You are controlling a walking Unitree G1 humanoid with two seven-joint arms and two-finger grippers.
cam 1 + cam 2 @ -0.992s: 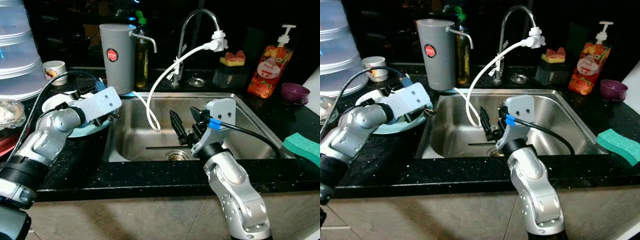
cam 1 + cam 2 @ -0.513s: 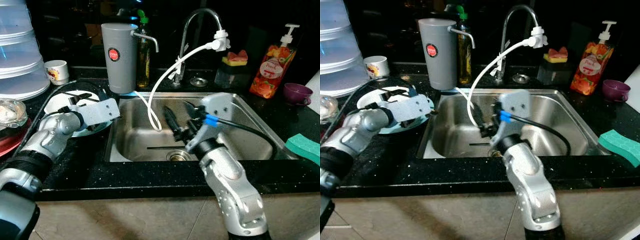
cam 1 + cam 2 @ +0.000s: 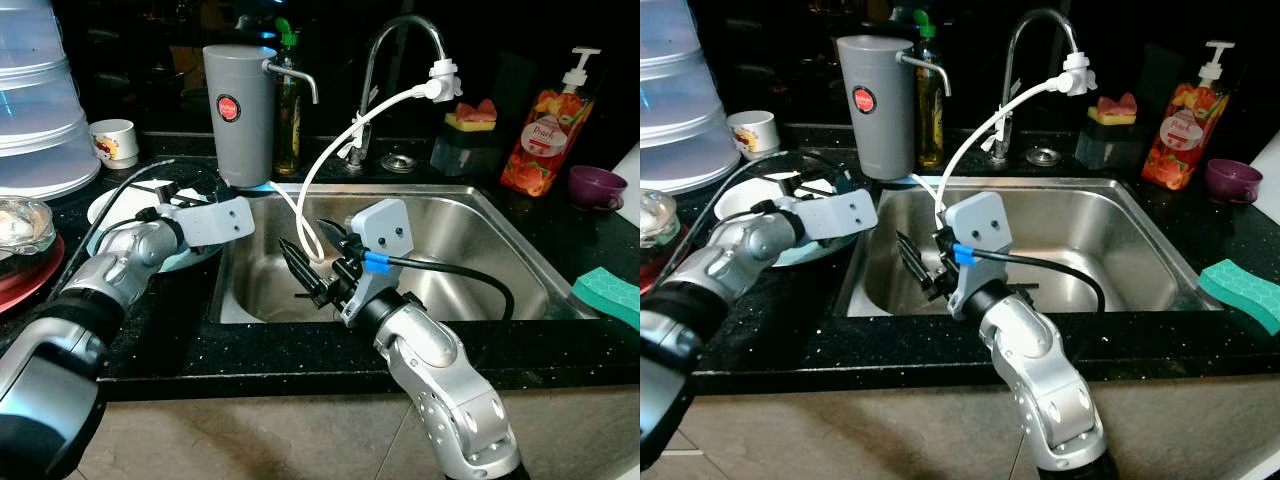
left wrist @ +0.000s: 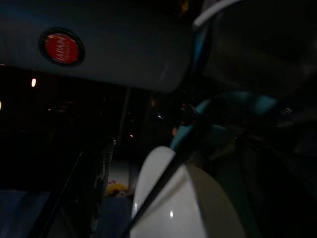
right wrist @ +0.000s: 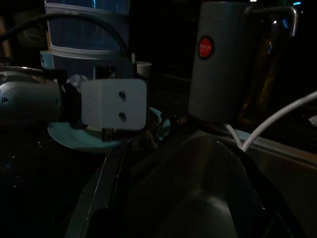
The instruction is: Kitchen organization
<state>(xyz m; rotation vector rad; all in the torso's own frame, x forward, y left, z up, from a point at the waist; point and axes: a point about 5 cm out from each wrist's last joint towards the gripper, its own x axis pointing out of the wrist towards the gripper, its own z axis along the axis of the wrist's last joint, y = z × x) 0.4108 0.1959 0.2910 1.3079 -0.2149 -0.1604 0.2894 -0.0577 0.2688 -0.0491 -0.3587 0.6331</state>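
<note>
Your right gripper [image 3: 312, 262] hangs spread, empty, above the sink [image 3: 500, 270]; your left gripper [image 3: 165, 193], grip unreadable, sits over the plate [image 3: 110, 207] beside the sink.

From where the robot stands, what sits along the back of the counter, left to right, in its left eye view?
Clear stacked containers → small white cup → grey dispenser → faucet → orange soap bottle → purple bowl.

black counter [image 3: 180, 330]; plate [image 3: 110, 205], sponge [image 3: 606, 294], soap bottle [image 3: 538, 130]
</note>
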